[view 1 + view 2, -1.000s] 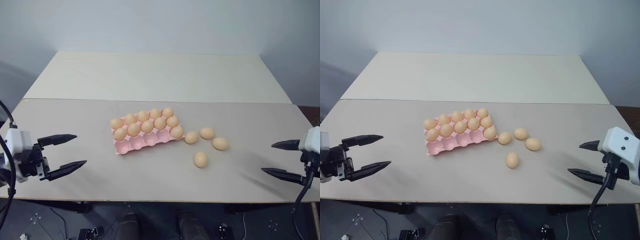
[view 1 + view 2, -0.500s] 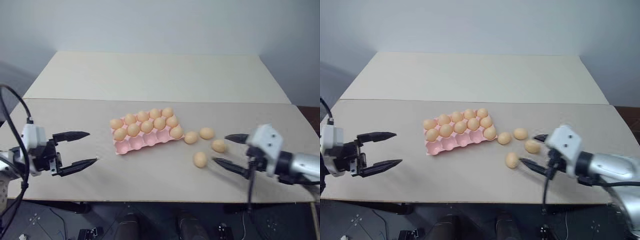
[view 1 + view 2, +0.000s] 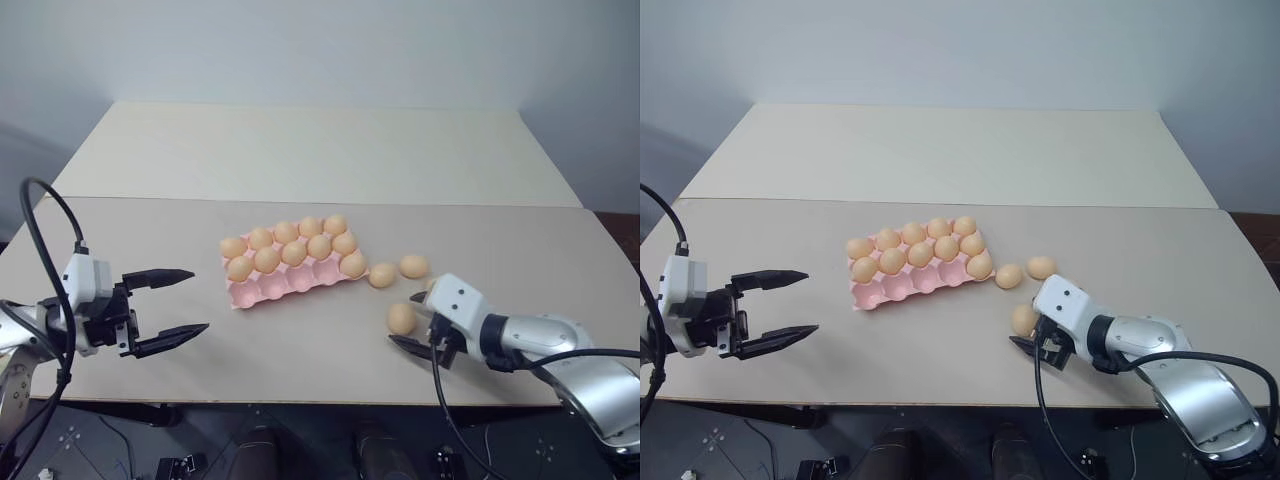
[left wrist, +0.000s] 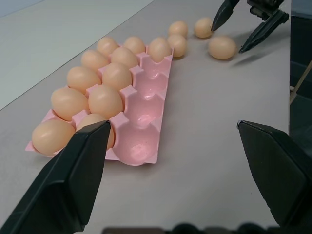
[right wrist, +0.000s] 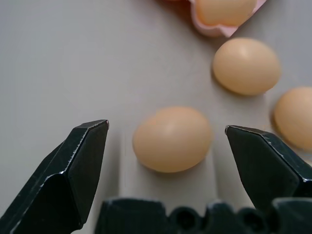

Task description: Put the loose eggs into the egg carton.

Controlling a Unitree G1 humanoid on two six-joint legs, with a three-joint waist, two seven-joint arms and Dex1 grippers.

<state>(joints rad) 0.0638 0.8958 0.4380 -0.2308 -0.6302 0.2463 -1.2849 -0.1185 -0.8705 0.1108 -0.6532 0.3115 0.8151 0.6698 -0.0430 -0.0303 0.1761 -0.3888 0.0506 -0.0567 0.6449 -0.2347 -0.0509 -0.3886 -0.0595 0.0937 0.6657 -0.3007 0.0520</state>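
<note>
The pink egg carton [image 3: 277,288] lies mid-table, its two far rows full of eggs and one egg [image 3: 352,264] in the right end cup of the near row. Several loose eggs lie to its right, among them two [image 3: 382,275] [image 3: 413,266] close to the carton. My right gripper [image 3: 404,320] is open low over the table, its fingers either side of the nearest loose egg [image 5: 171,139] without touching it. Left of the carton, my left gripper [image 3: 197,300] hangs open and empty, pointing at it.
The near row's other cups [image 4: 146,114] are bare. The table's front edge [image 3: 300,402] runs just below both grippers. A second, paler table [image 3: 320,150] adjoins at the back.
My right gripper has swung in from the table's right edge, leftward and down, and now straddles the nearest loose egg. My left gripper has drifted a little toward the carton.
</note>
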